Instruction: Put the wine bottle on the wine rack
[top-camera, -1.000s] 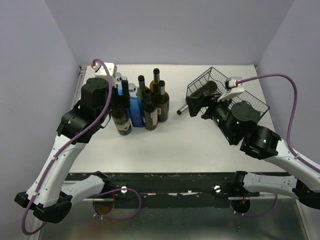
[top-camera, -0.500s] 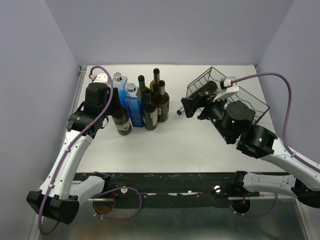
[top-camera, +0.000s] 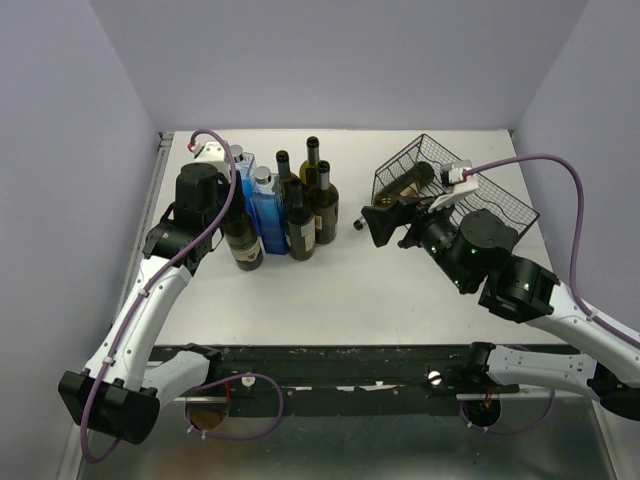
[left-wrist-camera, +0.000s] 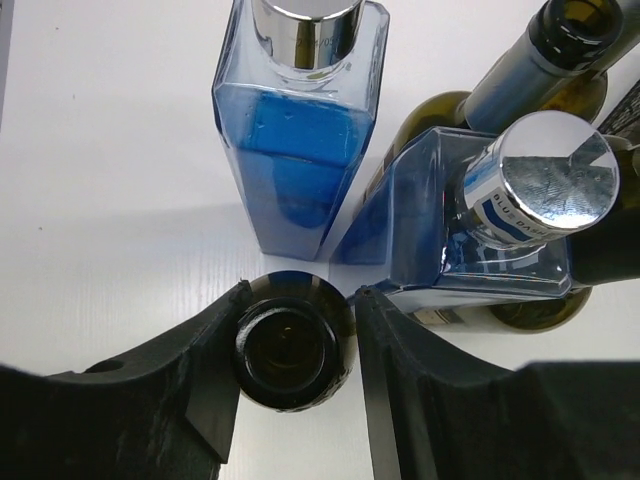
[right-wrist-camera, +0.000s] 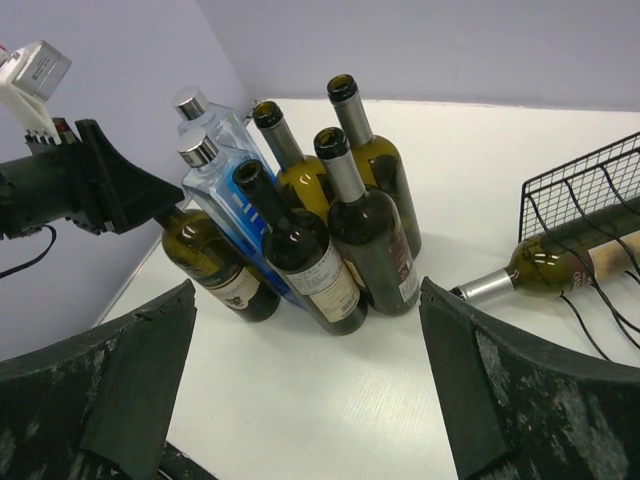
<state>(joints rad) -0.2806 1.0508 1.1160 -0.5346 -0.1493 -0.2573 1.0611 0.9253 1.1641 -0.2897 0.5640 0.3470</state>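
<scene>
Sideways, bottle (top-camera: 408, 183) in wine rack (top-camera: 510, 205)

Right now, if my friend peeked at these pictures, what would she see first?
Probably the huddle of upright bottles left of the middle, especially the two bright blue bottles with shiny caps. The left claw sits around the neck of a dark green bottle at the huddle's front-left. Back right, one wine bottle lies in the black wine rack.

The left gripper (left-wrist-camera: 302, 292) clasps a dark bottle (left-wrist-camera: 292, 355) by its neck.
</scene>
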